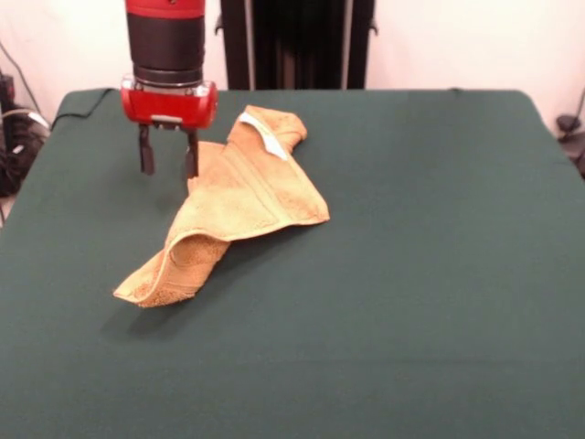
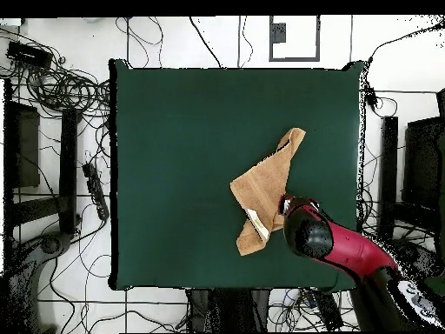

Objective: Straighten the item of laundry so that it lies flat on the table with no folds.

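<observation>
Towel (image 1: 233, 206): golden-orange terry, crumpled into a rough triangle with folded layers; one rolled corner tapers to a point toward the counter's near edge in the front view. A woven band runs along the hem, and a small white tag (image 1: 273, 143) shows near the upper fold. It lies on the dark green cloth counter (image 1: 430, 274). Gripper (image 1: 167, 155): red body, two dark fingers (image 1: 145, 151) standing apart, empty, just beside the towel's edge. Overhead, the arm hides the fingers.
</observation>
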Tool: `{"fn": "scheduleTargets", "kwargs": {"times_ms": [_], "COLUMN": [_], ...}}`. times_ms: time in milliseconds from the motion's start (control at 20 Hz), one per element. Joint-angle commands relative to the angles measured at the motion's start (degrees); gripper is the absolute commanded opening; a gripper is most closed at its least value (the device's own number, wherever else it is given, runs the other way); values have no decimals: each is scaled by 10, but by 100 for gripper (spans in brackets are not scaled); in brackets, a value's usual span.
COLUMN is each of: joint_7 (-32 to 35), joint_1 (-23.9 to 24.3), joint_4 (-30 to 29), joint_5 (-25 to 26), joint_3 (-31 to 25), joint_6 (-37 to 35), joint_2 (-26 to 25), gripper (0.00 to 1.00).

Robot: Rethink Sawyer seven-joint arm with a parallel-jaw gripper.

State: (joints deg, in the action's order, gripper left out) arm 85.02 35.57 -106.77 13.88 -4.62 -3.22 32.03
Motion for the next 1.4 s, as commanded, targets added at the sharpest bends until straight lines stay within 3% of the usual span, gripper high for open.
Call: {"fn": "scheduleTargets", "kwargs": {"times_ms": [50, 250, 600, 1000, 1400], "joint_7": [82, 80, 75, 86, 85], "joint_1": [6, 19, 34, 58, 49], "joint_4": [1, -18, -41, -73, -81], "joint_5": [-1, -9, -51, -75, -84], "joint_3": [-47, -67, -93, -136, -131], "joint_6": [-6, -30, -138, -154, -165], "joint_2": [-14, -5, 19, 14, 32], "gripper": [100, 100, 100, 100, 100]}}
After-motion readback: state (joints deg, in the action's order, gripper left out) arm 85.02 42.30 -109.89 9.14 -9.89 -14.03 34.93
